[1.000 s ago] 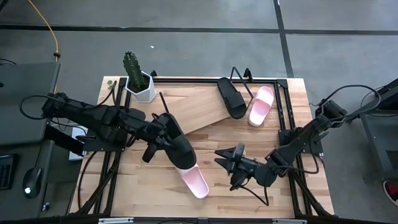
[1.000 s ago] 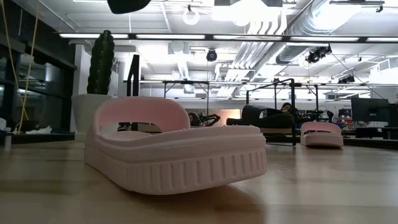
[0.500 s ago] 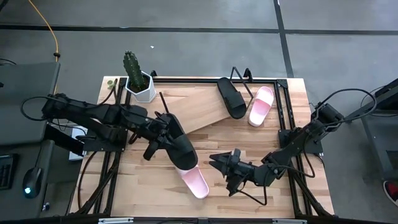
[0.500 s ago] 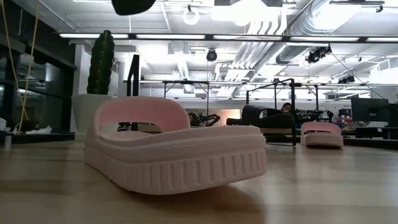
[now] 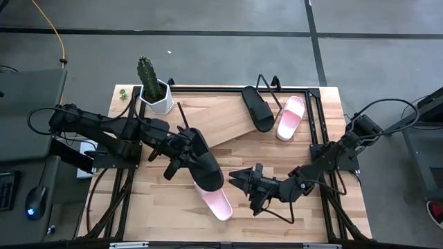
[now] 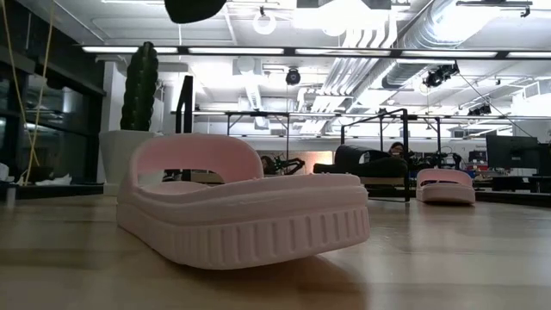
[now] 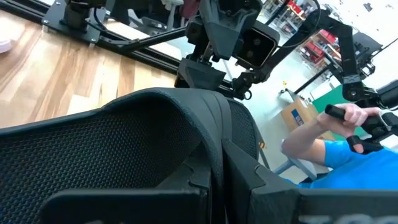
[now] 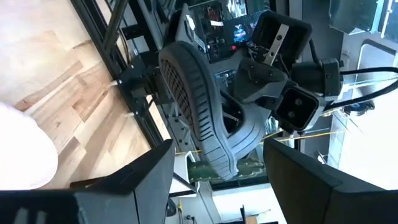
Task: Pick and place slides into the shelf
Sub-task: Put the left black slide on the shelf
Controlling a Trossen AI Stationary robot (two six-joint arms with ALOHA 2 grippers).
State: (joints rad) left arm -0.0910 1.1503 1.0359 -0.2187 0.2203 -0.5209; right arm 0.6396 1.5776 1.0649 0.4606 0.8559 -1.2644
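My left gripper [image 5: 181,149] is shut on a black slide [image 5: 204,162] and carries it in the air over the table's middle; the low view shows only its edge [image 6: 194,9] at the top. A pink slide [image 5: 216,200] lies sole-down on the table under the black one's near end. My right gripper [image 5: 240,187] hovers open just right of the pink slide, and nothing is between its fingers [image 8: 127,186]. On the shelf [image 5: 225,121], at the far right, a black slide [image 5: 257,108] and a pink slide [image 5: 291,117] rest side by side. My left gripper holds the black slide by its strap [image 7: 205,134], near the slide's middle, and comes at it roughly level from the table's left. The slide hangs clear of the table, roughly upright, so its ribbed side edge faces my right gripper. My own fingers hide the exact contact.
A potted cactus [image 5: 154,86] stands at the far left corner. Black frame rails [image 5: 315,131] run along the table's sides. A person in a blue top [image 7: 336,155] stands in the room beyond. Bare wood [image 5: 149,207] lies at the near left.
My right gripper has slid toward the table's left, closer to the pink slide on the table, and has rolled somewhat. It has stayed open.
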